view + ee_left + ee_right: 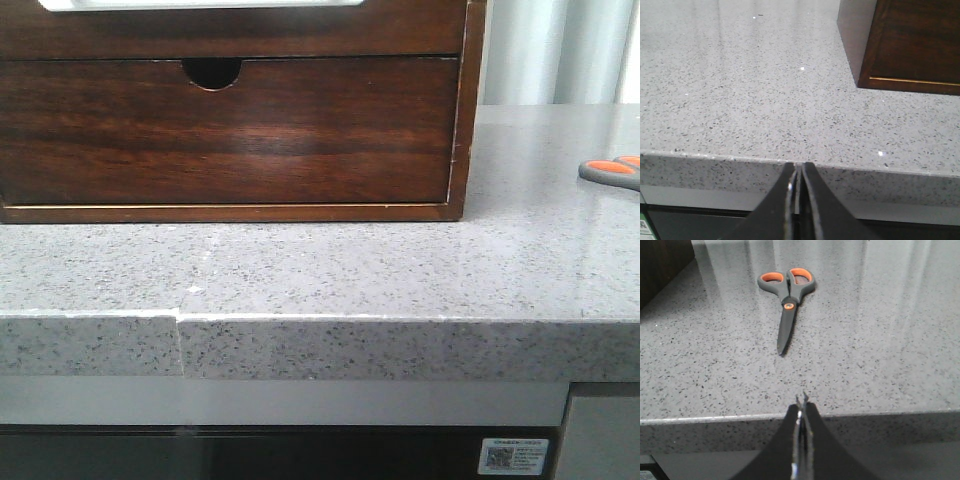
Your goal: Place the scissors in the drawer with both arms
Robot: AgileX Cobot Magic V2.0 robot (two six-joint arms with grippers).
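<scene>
Scissors (788,302) lie flat on the table (330,270), well back from the front edge and toward its right side, w/ the wooden box (240,110) off to their left. In the right wrist view they sit straight ahead of the right gripper (802,402): closed blade tip points back at the gripper, handle loops away, so the long axis runs roughly along the approach line. Right arm is clearly the nearer one; left gripper (798,170) hangs at the front edge, facing bare stone beside the box's corner. Both sets of jaws are pressed together, nothing between them.

Materials: scissors are grey plastic w/ orange loop linings and a dark blade, low profile. Table is speckled grey stone, polished, prob. slippery. Box is glossy dark wood-grain; the front facing the camera has a half-round notch. The shallow plain drawer (235,28) above it looks closed.

Judgement: right jaws must open before reaching in.
</scene>
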